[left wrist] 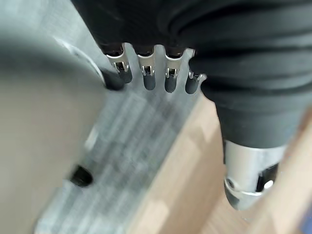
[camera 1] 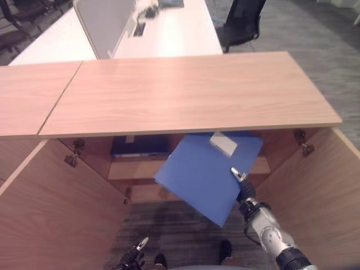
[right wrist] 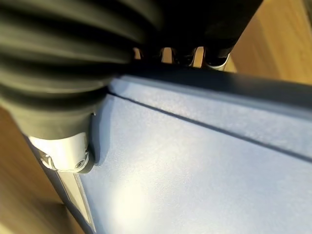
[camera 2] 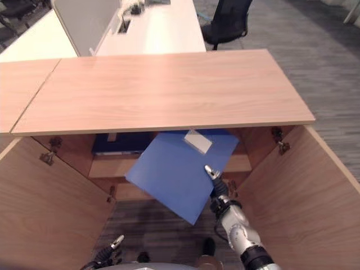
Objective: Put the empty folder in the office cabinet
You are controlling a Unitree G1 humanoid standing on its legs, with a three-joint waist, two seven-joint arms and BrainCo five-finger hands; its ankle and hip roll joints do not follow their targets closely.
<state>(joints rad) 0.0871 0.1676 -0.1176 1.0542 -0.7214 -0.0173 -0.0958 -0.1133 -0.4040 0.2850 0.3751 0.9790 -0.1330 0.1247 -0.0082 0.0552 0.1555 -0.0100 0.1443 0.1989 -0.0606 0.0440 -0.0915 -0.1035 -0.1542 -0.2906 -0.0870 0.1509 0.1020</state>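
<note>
Grey carpet runs across the office floor, and beyond the cabinet a long white table stretches away with a pale divider panel standing on it and a black office chair pulled up at its right side. Up front, the wooden cabinet spreads its light-wood top wide, both doors swung out toward the robot, the left door and the right door framing the opening. Inside, a dark blue binder lies flat on the shelf at the back left. The blue folder hangs tilted in the open doorway, its upper corner with a white label tucked under the cabinet top. The right hand grips the folder's lower right edge, fingers over one face, thumb on the other. Low down, the left hand hangs over the carpet, fingers loosely straight, holding nothing.
</note>
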